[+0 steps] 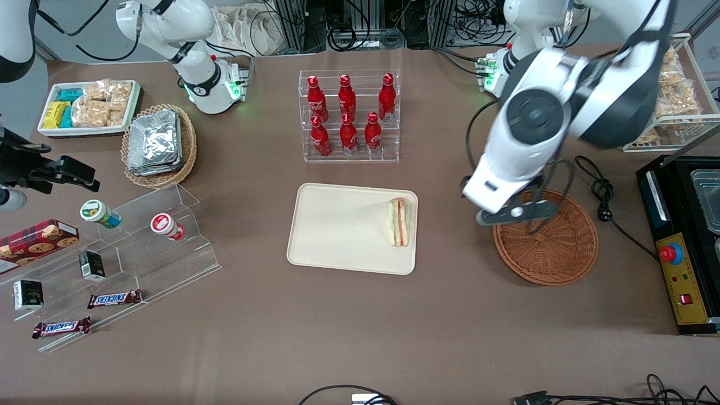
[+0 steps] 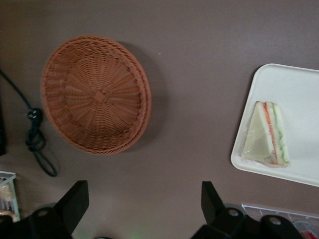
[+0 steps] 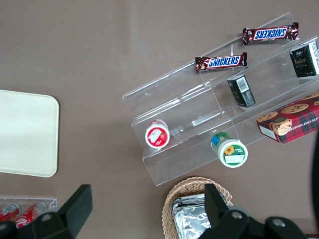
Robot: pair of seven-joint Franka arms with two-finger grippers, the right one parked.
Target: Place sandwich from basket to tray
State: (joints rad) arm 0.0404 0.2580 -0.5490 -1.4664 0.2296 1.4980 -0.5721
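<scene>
A: Sandwich (image 1: 400,222) is down on the tray (image 1: 337,236). It lies flat near the tray's three o'clock edge in the front view, filling stripes showing, just inside the rim.

B: And the basket (image 1: 554,247)?

A: Nothing in it. From the wrist you see straight down into bare weave, with a black cable (image 2: 37,144) coiled on the bench (image 1: 360,337) just beside it.

B: Where's the pincer (image 2: 142,206)?

A: Up in the air, fingers (image 2: 75,201) spread wide and carrying nothing. In the front view it hangs over the basket's ten o'clock rim, between basket and tray, well clear of the sandwich.

B: So which step is this?

A: I'd call the placing step done, and this is the retreat. The sandwich touches nothing but the tray.

B: Anything left to do?

A: By my read, only pulling the arm away and parking it. That calls for a clean path upward; the rack of red bottles (image 1: 349,115) sits at twelve o'clock from the tray, so swinging that way low would be the thing to avoid.
</scene>
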